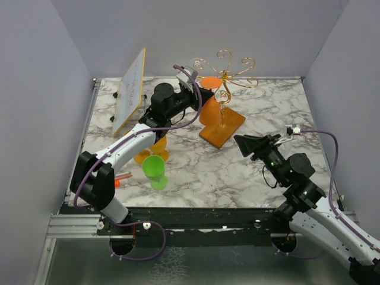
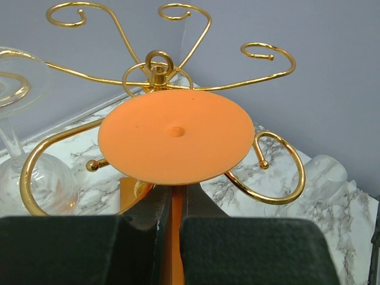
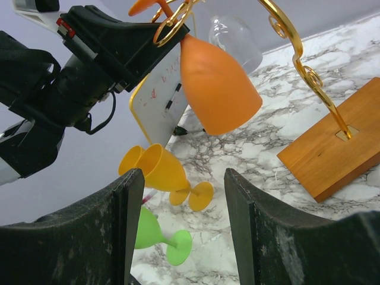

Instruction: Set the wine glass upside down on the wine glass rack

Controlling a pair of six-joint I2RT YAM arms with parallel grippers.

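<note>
The orange wine glass (image 1: pixel 209 111) is upside down, its round foot (image 2: pixel 175 136) on top and its bowl (image 3: pixel 217 86) hanging below. My left gripper (image 2: pixel 173 199) is shut on its stem, also seen from above (image 1: pixel 199 95). The foot sits level with the curled gold arms of the wine glass rack (image 1: pixel 225 72), and in the right wrist view the stem passes through a gold loop (image 3: pixel 172 21). The rack's wooden base (image 1: pixel 222 126) lies below. My right gripper (image 3: pixel 184 196) is open and empty, to the right of the rack (image 1: pixel 242 142).
A clear glass (image 2: pixel 35 178) hangs upside down on the rack, also in the right wrist view (image 3: pixel 237 41). A tilted whiteboard (image 1: pixel 129 91) stands at the back left. Two yellow glasses (image 1: pixel 151 151) and a green glass (image 1: pixel 155 169) stand by the left arm, a red marker (image 1: pixel 123 177) beside them.
</note>
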